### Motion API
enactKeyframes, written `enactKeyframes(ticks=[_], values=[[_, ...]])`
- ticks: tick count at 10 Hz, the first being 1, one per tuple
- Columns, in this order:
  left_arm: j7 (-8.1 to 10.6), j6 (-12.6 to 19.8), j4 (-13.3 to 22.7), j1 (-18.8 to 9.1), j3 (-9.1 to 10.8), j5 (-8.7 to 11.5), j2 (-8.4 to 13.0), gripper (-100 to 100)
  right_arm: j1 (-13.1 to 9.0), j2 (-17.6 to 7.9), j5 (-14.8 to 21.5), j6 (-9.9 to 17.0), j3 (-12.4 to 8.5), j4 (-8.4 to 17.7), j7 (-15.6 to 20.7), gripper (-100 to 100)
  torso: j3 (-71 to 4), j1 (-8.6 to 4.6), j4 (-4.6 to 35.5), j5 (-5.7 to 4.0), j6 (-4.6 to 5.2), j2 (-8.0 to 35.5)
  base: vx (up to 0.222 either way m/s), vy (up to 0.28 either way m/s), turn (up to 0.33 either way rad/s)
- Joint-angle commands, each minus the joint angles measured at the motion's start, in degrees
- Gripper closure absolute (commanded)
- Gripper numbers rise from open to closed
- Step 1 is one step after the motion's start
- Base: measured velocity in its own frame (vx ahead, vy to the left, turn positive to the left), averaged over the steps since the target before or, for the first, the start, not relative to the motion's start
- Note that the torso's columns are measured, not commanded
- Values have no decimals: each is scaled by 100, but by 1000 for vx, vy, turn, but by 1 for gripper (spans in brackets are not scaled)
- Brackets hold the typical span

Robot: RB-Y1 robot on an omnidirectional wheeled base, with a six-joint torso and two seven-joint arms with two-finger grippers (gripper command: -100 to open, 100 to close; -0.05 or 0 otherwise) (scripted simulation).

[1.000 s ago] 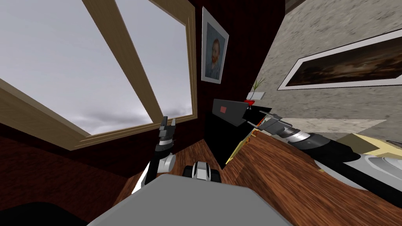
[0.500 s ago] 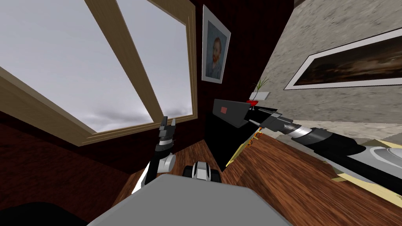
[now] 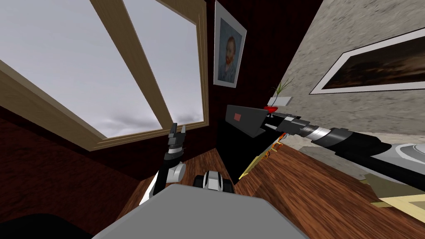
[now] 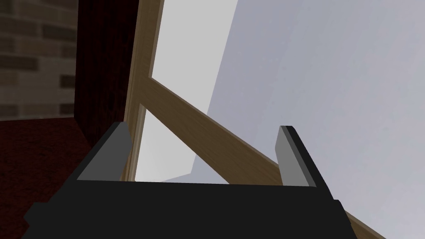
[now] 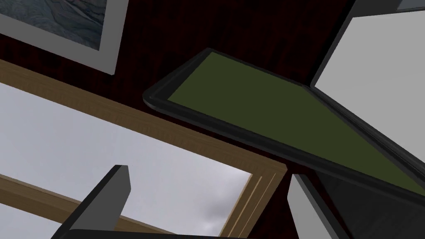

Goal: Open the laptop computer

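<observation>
Closer than a moment ago, the right pincer [image 3: 269, 120] has slid in to the flat dark grey laptop with a red square on its lid [image 3: 243, 118]. From the left: the left pincer [image 3: 176, 132] waits up by the window, out of the way, thin grey blades spread on nothing; the laptop sits partly open on the black desk [image 3: 227, 151]; the right pincer, blades spread too, is tucked at the lid's edge, I think to push it up, though I cannot tell if it touches. I count one laptop and two pincers, two blades each.
</observation>
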Motion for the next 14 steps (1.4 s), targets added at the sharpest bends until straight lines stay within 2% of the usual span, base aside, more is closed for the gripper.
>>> enactKeyframes(ticks=[1, 4, 6, 7, 8, 9, 14], values=[[0, 0, 0, 0, 0, 0, 0, 0, 33, -325, 117, -43, -120, 144, 410, -100, -1, -8, -1, -3, 1, -2, 35, -52, 64], [0, 0, 0, 0, 0, 0, 0, 0, 66, -641, 217, -58, -233, 240, 722, -100, -1, -3, -1, -2, 1, -1, 18, -40, 58], [0, 0, 0, 0, 0, 0, 0, 0, 58, -583, 198, -53, -211, 222, 665, -100, 1, -1, 0, -3, 3, 0, 4, -10, 7], [0, 0, 0, 0, 0, 0, 0, 0, 58, -581, 197, -53, -210, 222, 662, 100, 0, 1, 0, -1, 1, 0, 0, 0, 0], [0, 0, 0, 0, -1, 0, -1, 0, 37, -568, 87, -199, -191, 465, 391, 100, -4, -9, -9, -9, 3, -8, 4, -25, 85], [0, 0, 0, 0, 0, 0, 0, 0, 37, -568, 87, -199, -191, 465, 391, 100, -15, -35, -11, -26, -3, -18, 13, -45, 53], [0, 0, 0, 0, 0, 0, 0, 0, 8, -523, -182, -559, -121, 1095, -290, 100, -9, -22, -15, -22, -1, -16, 12, -39, 66]])
